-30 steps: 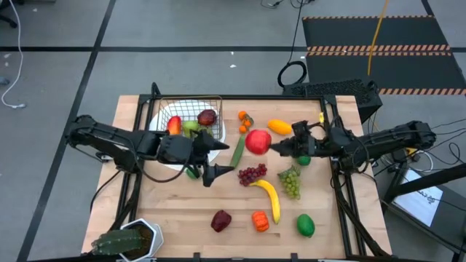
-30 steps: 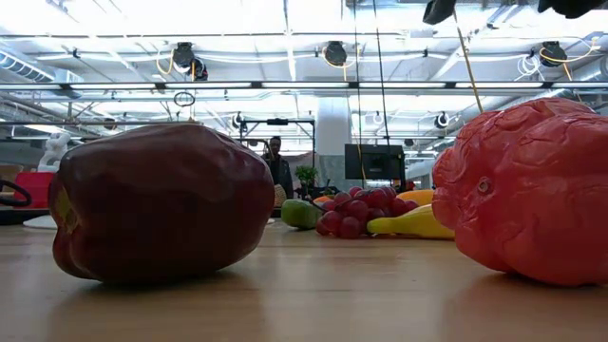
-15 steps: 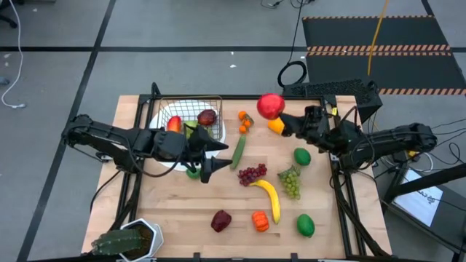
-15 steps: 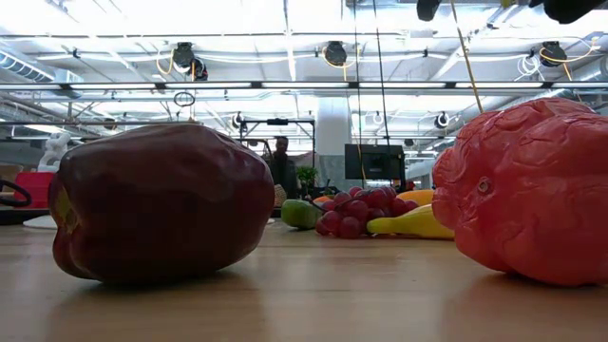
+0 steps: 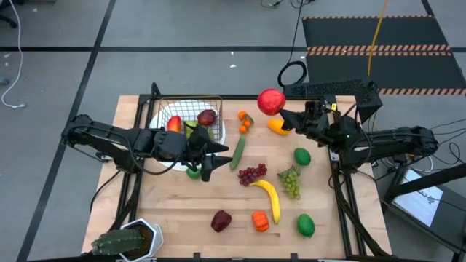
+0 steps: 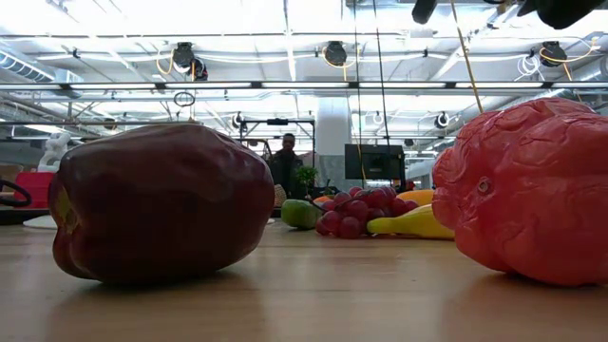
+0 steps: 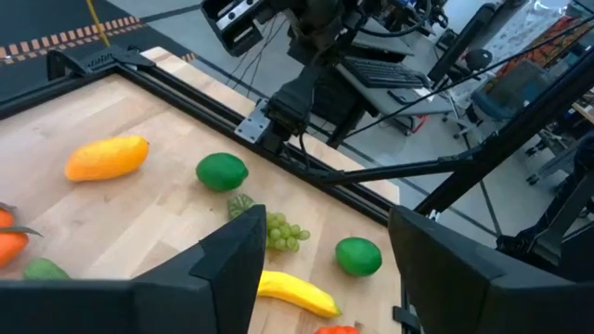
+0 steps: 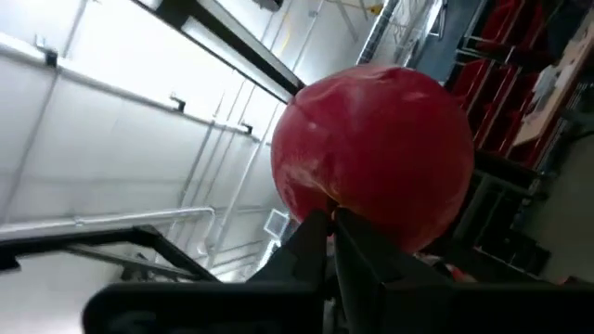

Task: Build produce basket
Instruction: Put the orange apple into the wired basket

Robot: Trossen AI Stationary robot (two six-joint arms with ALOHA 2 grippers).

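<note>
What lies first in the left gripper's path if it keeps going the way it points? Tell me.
Probably the cucumber. In the high view the left gripper points toward the table's right side, with the cucumber lying across that line. Its height is unclear, so it may pass over it.

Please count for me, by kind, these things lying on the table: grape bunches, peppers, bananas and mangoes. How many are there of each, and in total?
Grape bunches: 2
Peppers: 2
Bananas: 1
Mangoes: 1
Total: 6
</note>
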